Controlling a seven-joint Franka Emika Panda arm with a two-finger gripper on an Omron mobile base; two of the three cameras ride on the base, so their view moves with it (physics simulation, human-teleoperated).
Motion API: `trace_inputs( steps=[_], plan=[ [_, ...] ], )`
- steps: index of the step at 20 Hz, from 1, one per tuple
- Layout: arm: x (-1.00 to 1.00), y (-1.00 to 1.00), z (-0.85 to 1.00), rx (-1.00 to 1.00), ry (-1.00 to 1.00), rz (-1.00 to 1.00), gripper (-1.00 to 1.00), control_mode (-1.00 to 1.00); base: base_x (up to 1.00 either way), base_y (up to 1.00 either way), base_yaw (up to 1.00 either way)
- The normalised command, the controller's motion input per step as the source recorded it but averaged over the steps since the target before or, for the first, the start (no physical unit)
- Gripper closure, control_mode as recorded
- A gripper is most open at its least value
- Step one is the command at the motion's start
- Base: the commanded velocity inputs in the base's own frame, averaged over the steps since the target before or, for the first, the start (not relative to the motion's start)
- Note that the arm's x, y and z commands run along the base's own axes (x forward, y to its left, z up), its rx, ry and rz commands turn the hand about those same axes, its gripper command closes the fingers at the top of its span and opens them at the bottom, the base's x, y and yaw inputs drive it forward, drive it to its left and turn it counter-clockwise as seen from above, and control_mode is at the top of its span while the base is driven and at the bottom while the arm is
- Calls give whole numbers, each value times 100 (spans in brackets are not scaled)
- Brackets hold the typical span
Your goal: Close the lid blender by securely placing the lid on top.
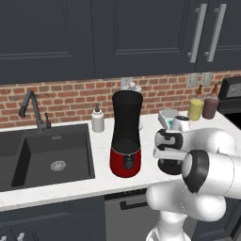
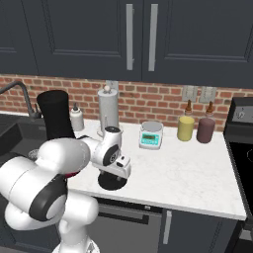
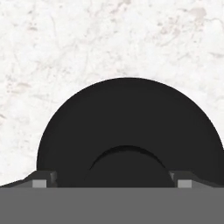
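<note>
To the left of the gripper (image 3: pixel 112 183) stands the blender (image 1: pixel 125 135), upright on the white bench (image 2: pixel 188 170) with its jar open at the top. The lid (image 3: pixel 127 127) lies flat on the bench directly under the gripper, its knob between the two spread fingertips (image 3: pixel 43 179), which do not yet grasp it.

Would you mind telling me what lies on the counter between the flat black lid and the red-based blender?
Nothing: in the left base view, bare white marble counter separates the flat round black lid from the tall black blender.
</note>
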Motion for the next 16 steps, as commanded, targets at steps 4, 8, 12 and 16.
trace_inputs(
  steps=[4, 8, 12, 16],
  plan=[
    [0, 0, -21, 0, 0, 0, -100, -100, 0, 0, 0],
    [-2, 1, -41, -2, 0, 0, 100, -100, 0, 0, 0],
    [-14, 0, -23, -1, 0, 0, 100, -100, 0, 0, 0],
    [0, 0, -1, 0, 0, 0, 100, -100, 0, 0, 0]
  ],
)
